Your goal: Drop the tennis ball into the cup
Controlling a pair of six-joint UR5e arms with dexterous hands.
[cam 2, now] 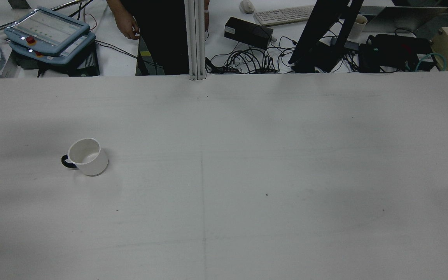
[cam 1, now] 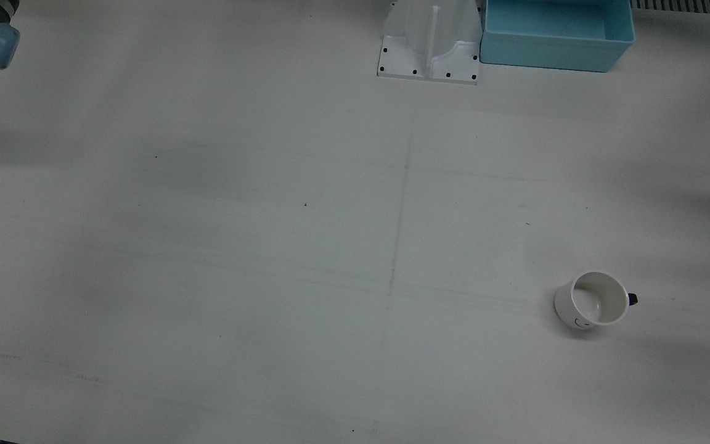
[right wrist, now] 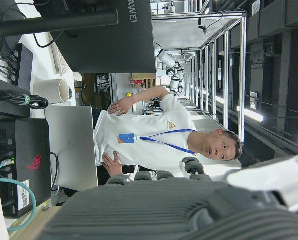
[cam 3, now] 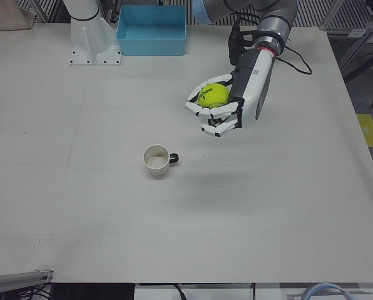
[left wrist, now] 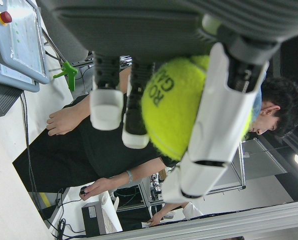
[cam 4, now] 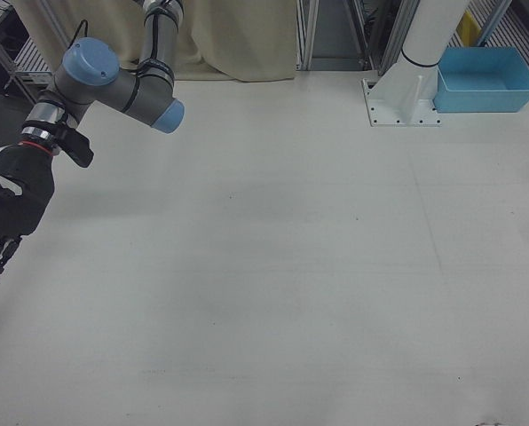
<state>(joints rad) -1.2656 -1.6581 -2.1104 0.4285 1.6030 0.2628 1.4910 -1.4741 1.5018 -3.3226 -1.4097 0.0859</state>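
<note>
Cradling the tennis ball (cam 3: 213,95), left robot hand (cam 3: 223,107) hangs beyond the cup (cam 3: 156,160) — blue bin (cam 3: 151,30) far behind.

One tennis ball (cam 3: 213,95), one cup (cam 3: 156,160), one blue bin (cam 3: 151,30) on bench (cam 3: 236,206); two hands (cam 3: 227,106) (cam 4: 3,222) up.

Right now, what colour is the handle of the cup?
Black, on a white cup; the handle shows best in the rear view.

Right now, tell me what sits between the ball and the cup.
Nothing: in the left-front view only bare table separates the cup from the ball held in the raised left hand.
</note>
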